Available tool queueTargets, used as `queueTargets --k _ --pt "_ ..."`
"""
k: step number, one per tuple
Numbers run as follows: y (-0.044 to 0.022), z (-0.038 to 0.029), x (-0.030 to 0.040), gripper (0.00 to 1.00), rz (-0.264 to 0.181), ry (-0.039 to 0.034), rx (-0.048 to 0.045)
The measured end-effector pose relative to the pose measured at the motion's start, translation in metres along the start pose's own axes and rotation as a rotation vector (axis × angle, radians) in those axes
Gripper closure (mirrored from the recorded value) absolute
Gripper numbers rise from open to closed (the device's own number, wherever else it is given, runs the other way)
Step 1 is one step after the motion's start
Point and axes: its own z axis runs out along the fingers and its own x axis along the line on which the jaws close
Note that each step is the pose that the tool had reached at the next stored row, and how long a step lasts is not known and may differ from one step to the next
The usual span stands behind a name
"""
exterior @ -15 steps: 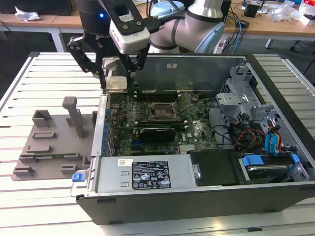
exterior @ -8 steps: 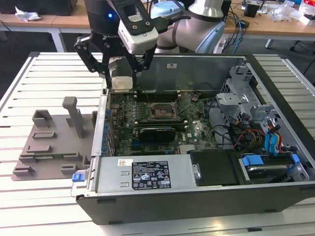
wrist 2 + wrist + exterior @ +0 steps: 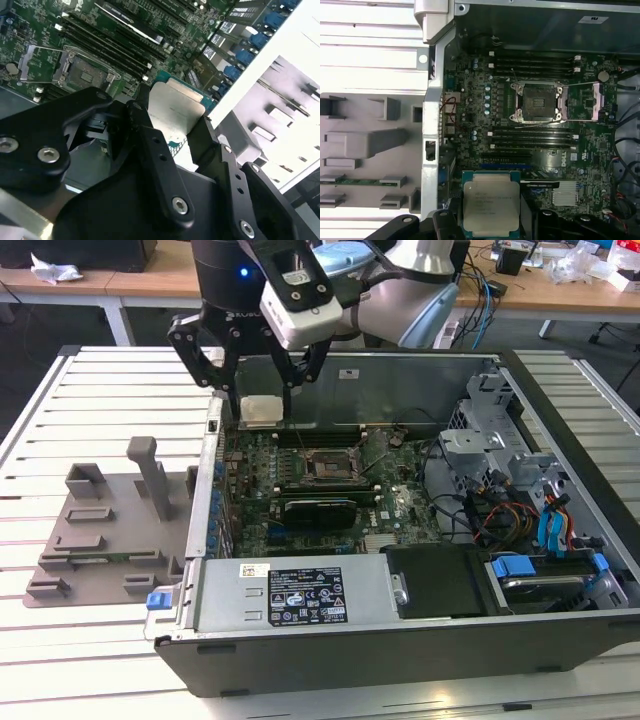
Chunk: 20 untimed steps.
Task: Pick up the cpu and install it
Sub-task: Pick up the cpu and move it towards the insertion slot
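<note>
My gripper (image 3: 258, 400) is shut on the cpu (image 3: 262, 411), a flat square chip with a silver-grey top, and holds it level by two opposite edges. It hangs above the back left part of the motherboard inside the open computer case, as the exterior view shows it. The second wrist view shows the cpu (image 3: 175, 107) between my black fingers (image 3: 145, 127). The first wrist view shows the cpu (image 3: 491, 202) a short way from the open socket (image 3: 538, 101). The socket (image 3: 330, 468) has its metal load plate (image 3: 594, 102) swung aside.
A grey plastic tray (image 3: 110, 530) with upright posts lies on the slatted table at the exterior view's left, outside the case wall (image 3: 205, 490). Memory slots (image 3: 535, 62) flank the socket. Cables and drive cages (image 3: 520, 500) fill the case's right side.
</note>
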Motion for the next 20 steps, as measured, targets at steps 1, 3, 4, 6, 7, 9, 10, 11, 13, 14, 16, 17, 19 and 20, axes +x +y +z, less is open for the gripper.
queueTargets --k 1,3,4,6,7,9,10,11,13,14,16,17,19,20 --pt "-0.0001 0.0001 -0.0025 0.45 0.0 0.0001 0.0" --pt "-0.0002 0.0007 -0.0093 0.45 0.0 0.0001 0.0" --pt "-0.0002 0.0012 -0.0143 0.45 0.0 0.0001 0.0" --pt "-0.0002 0.0021 -0.0229 0.45 0.0 0.0 0.0" --pt "-0.0002 0.0023 -0.0251 0.45 0.0 0.0001 0.0" --pt "-0.0002 0.003 -0.0314 0.45 0.0 0.0001 0.0" --pt "-0.0002 0.0036 -0.0369 0.45 0.0 0.0002 0.0" --pt "-0.0002 0.004 -0.0414 0.45 0.0 0.0001 -0.0001" --pt "-0.0002 0.0048 -0.0494 0.45 0.0 0.0002 0.0" --pt "-0.0003 0.0052 -0.0542 0.45 0.0 0.0002 0.0" --pt "-0.0005 0.0061 -0.0652 0.45 0.0 0.0002 0.0" --pt "-0.0005 0.0063 -0.0681 0.45 0.0 0.0002 0.0" --pt "-0.0006 0.0067 -0.0718 0.45 0.0 0.0002 -0.0001" --pt "-0.0006 0.007 -0.0758 0.45 0.0 0.0001 0.0"
